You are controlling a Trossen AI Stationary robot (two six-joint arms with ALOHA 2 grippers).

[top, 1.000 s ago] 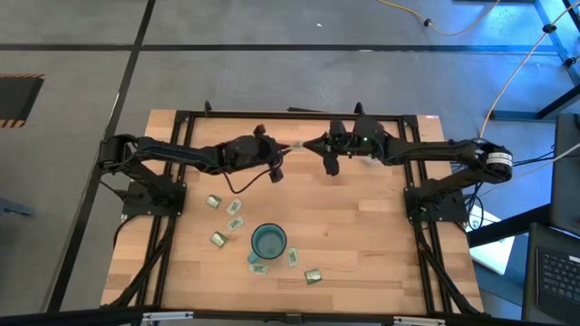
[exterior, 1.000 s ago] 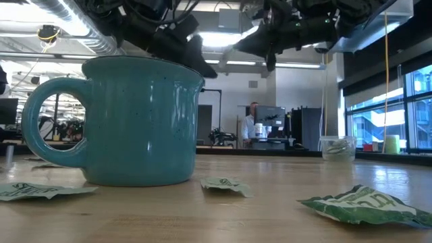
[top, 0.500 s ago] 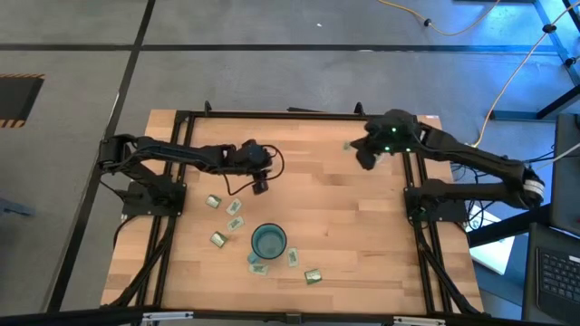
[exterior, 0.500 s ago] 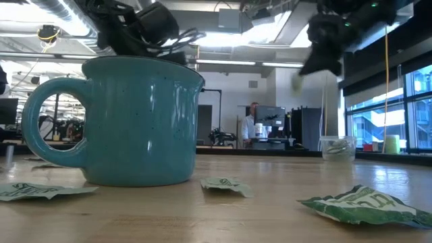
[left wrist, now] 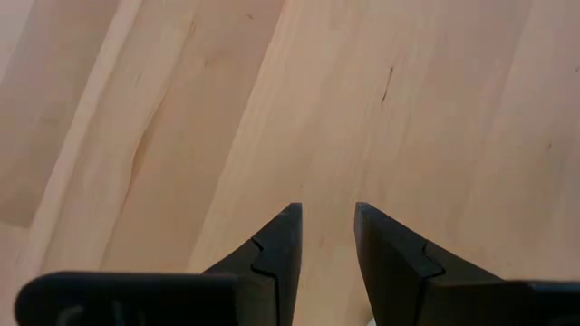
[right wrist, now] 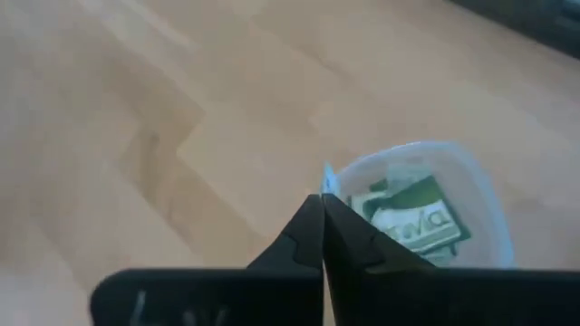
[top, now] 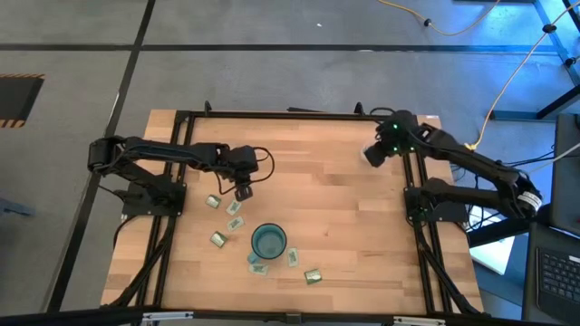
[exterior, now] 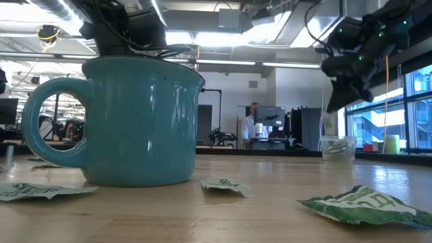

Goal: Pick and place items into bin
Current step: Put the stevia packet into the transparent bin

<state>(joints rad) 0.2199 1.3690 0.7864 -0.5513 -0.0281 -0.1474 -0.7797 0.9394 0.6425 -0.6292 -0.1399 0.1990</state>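
Translucent round bin (right wrist: 426, 204), flat green packets (right wrist: 412, 217) inside

Right hand (right wrist: 320, 210) swung away from the left hand (left wrist: 326, 237), now closed above the bin (right wrist: 426, 213), left hand drawn back, fingers apart, over bare table (left wrist: 362, 100)

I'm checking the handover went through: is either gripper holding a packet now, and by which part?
Right gripper, shut above the bin, pinches a packet by its edge. Left gripper is open and empty.
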